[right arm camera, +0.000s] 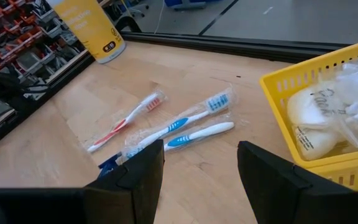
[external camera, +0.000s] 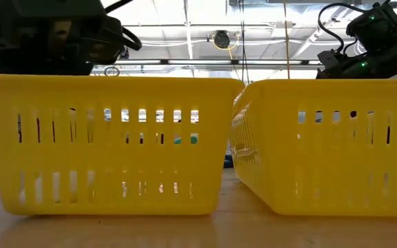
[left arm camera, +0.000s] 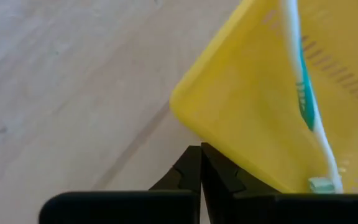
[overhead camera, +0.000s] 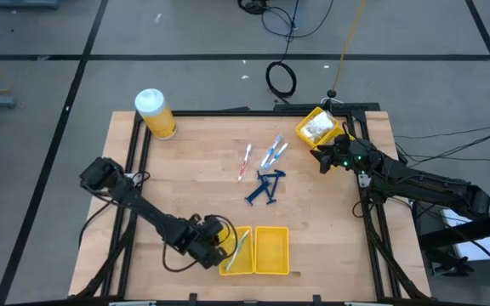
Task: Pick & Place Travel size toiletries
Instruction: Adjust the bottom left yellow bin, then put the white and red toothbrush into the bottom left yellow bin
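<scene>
A white-and-green toothbrush (left arm camera: 303, 93) lies slantwise inside the left yellow bin (overhead camera: 228, 265); the right bin (overhead camera: 272, 252) stands beside it. My left gripper (left arm camera: 201, 155) is shut with nothing between its fingers, just outside that bin's left corner (left arm camera: 185, 102). At mid-table lie a red-and-white toothbrush (right arm camera: 126, 121), two blue-and-white wrapped toothbrushes (right arm camera: 185, 127) and dark blue razors (overhead camera: 264, 185). My right gripper (right arm camera: 201, 168) hovers open at the far right, facing them, beside a small yellow basket (right arm camera: 278, 81) holding clear packets (right arm camera: 334, 109). My left gripper's shut fingertips (left arm camera: 194, 155) slant down from the table's left, right by the outer wall of the left bin near its corner. I cannot tell whether they touch the wall.
A big yellow jar with a white lid (overhead camera: 156, 113) stands at the far left of the table. In the low view the two bins (external camera: 109, 145) fill the foreground. Bare wood lies between the bins and the razors. Black frame rails edge the table.
</scene>
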Motion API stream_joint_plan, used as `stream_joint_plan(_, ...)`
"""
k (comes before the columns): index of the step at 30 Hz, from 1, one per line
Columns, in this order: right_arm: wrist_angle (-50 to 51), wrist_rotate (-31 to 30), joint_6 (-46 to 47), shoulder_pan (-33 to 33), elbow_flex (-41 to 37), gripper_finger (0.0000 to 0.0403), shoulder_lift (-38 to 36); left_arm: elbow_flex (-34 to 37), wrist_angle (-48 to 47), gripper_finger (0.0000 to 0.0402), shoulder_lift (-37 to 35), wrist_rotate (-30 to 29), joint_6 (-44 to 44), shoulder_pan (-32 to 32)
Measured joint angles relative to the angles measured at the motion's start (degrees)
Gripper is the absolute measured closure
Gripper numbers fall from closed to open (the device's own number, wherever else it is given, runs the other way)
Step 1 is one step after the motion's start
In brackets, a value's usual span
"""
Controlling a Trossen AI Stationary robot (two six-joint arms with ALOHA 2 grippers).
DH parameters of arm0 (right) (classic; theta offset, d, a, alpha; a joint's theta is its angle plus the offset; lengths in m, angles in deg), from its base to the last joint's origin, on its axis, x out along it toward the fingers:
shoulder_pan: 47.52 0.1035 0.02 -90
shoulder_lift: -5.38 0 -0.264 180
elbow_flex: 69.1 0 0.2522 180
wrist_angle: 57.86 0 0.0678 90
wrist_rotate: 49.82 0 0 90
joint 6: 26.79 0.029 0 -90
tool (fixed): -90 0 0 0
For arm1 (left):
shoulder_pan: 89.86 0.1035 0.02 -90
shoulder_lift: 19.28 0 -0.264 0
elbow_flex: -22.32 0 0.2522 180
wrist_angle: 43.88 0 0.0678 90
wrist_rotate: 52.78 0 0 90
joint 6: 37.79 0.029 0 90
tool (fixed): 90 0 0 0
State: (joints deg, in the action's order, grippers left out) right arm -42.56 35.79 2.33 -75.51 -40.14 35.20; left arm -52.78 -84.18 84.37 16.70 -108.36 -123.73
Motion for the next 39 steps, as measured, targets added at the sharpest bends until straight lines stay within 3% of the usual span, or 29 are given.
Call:
stream_joint_plan(10, 0.0, 0.0, 0.0, 0.0, 0.0, 0.0211, 0.0, 0.0, 0.5, 0.0396, -0.5, -5.3, 6.1, 0.9)
stream_joint_plan(17, 0.6, 0.1, 0.1, 0.0, -0.3, 0.0211, 0.0, 0.0, -13.5, 0.0399, -4.7, -5.1, 1.8, 2.5)
stream_joint_plan(21, 0.1, 0.1, 1.2, 0.0, -2.8, 0.0211, 0.1, 0.0, -19.6, 0.0398, -9.1, -12.0, -0.3, 4.1)
stream_joint_plan(25, 0.1, 1.0, 2.3, 0.0, -4.2, 0.0211, 0.0, 0.0, -18.8, 0.0394, -13.7, -18.8, 0.0, 8.2)
stream_joint_plan(29, -0.1, 4.8, 1.9, 0.0, -4.3, 0.0211, 0.0, 0.0, -12.5, 0.0356, -14.5, -12.8, 11.7, 17.2)
stream_joint_plan(34, -0.6, 6.2, 1.0, 1.3, -4.3, 0.0211, -0.1, 0.0, -0.2, 0.0279, -11.7, -6.0, 28.0, 28.7)
stream_joint_plan(39, -6.7, 6.1, -5.9, 6.6, -4.4, 0.0211, -0.9, 0.0, 10.9, 0.0206, -8.1, 4.3, 34.9, 38.2)
